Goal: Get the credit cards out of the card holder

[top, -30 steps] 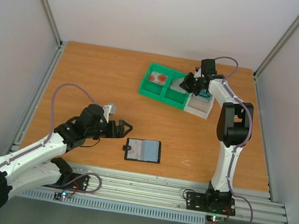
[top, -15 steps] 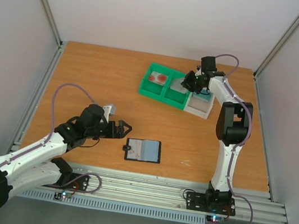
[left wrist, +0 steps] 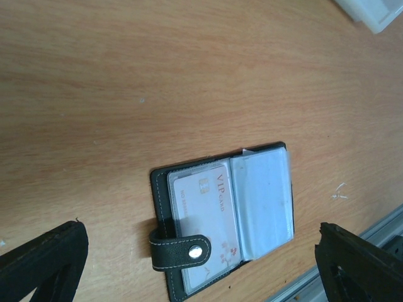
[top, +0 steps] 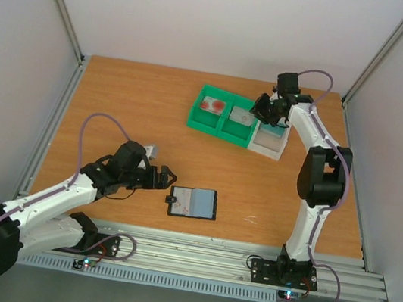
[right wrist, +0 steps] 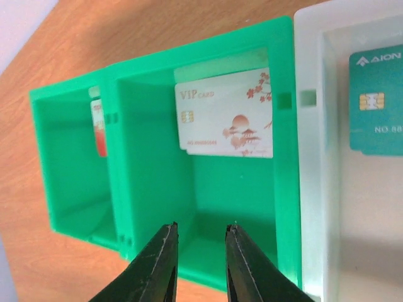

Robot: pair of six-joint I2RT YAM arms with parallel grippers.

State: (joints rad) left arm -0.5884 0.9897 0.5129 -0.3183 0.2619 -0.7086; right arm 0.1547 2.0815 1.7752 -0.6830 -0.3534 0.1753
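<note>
Opening right jaws dropped card (right wrist: 227, 113) into tray (right wrist: 154, 157).

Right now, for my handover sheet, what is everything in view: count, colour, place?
Wooden table: one, orange-brown, under everything.
Green plastic compartment tray: one, far middle.
White plastic tray: one, beside the green tray's right end.
Black bifold card holder: one, open, near middle.
White VIP card: one, in the holder's strap-side pocket.
White blossom-printed card: one, red marks, green compartment nearest the white tray.
Red-marked card: one, whitish, other green compartment, partly hidden.
Teal card: one, in the white tray.
Left gripper: black, open, beside the holder, apart.
Right gripper: black, jaws slightly apart, empty, over the green tray.
</note>
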